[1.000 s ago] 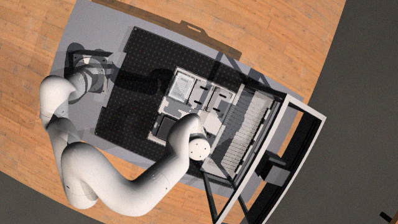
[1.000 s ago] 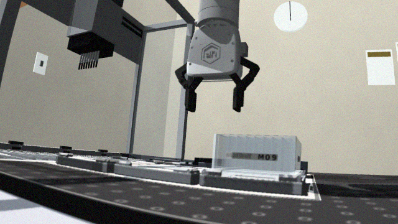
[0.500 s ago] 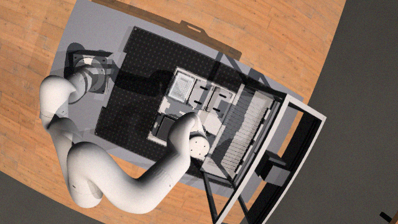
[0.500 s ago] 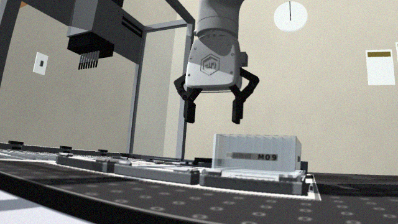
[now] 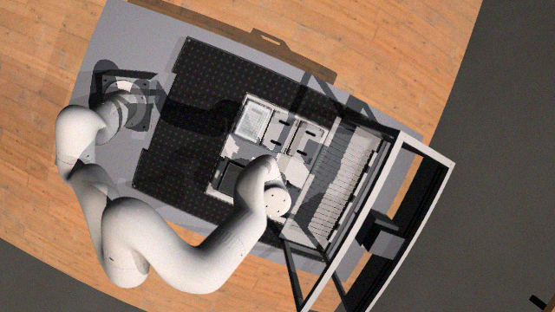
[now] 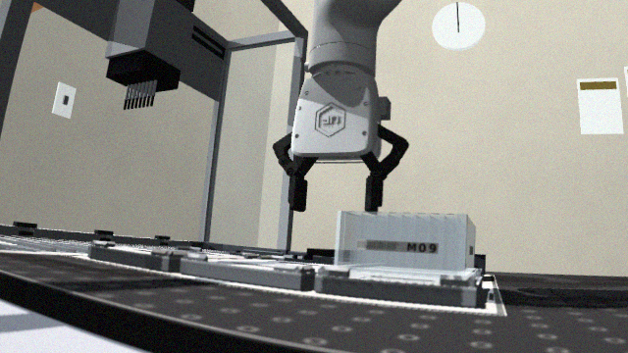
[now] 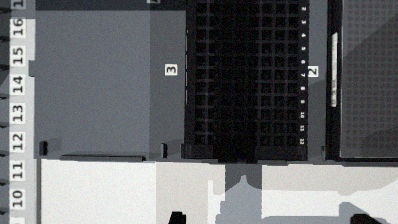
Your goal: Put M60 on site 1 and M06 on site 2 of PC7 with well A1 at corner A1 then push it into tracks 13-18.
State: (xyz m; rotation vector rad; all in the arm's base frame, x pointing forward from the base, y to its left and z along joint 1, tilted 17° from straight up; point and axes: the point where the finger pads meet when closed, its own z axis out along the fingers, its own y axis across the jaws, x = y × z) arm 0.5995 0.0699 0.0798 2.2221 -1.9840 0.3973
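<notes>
My gripper [image 6: 336, 197]: white housing stamped with a grey hexagon mark, black fingers [image 6: 297, 193]. Below me, a white block [image 6: 404, 239] with a grey label strip reading M09 in black. Dark plate [image 7: 245, 80] gridded with square wells, white numerals along one edge. Grey carrier [image 7: 92, 82] with white squares numbered 3 and 2. Black board [image 6: 343, 328] patterned with ringed holes. Pale strip of black track numbers [image 7: 18, 100]
</notes>
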